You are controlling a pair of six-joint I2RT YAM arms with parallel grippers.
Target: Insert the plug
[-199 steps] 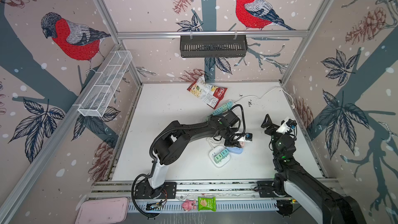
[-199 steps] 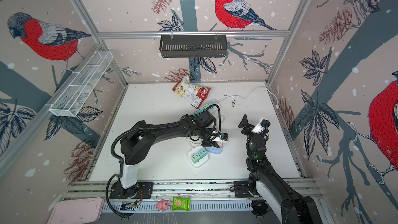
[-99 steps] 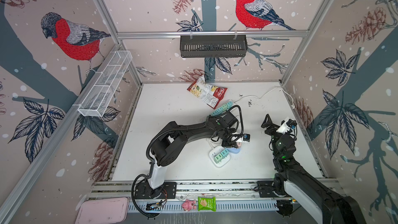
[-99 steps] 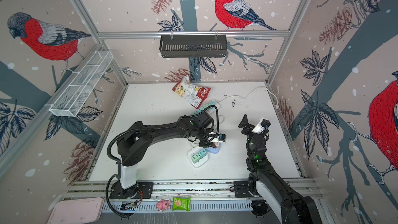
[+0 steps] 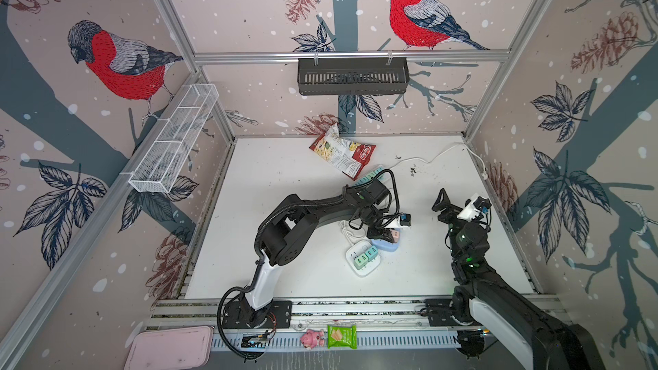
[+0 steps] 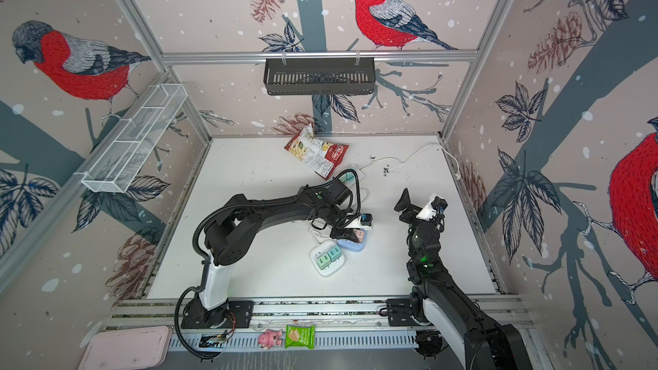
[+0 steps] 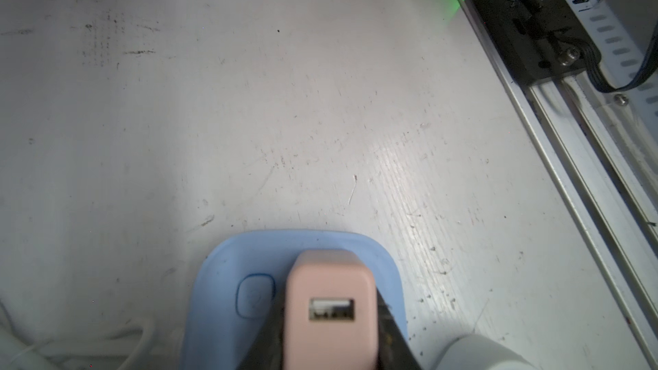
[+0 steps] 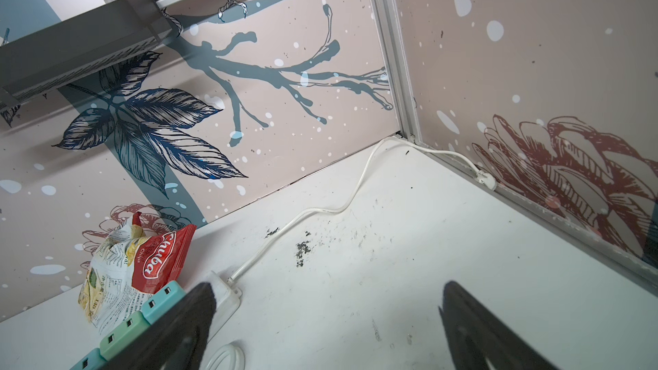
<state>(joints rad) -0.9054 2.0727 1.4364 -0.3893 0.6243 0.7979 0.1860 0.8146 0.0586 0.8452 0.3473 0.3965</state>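
Over the last second the left arm has shifted only slightly, its end effector staying above the same block. The right arm has not moved.

The left end effector is clamped on the one small pink rectangular plastic plug, with a black finger on either side. The plug's long axis stands roughly upright. Its USB-port face is turned up at the wrist camera, and its other end goes down to the single pale blue rounded socket block directly under the end effector. The prongs are hidden, so whether it is seated cannot be told.

Only the left wrist view shows the port and the block's rounded button.

Just beside this end effector, towards its arm's base, sits one white square power block with what look like one mint-green and one teal adapter. Beyond the end effector lie one long white power strip and one red-and-white crisp bag.

The right end effector is well apart and raised, its jaws spread wide on nothing.
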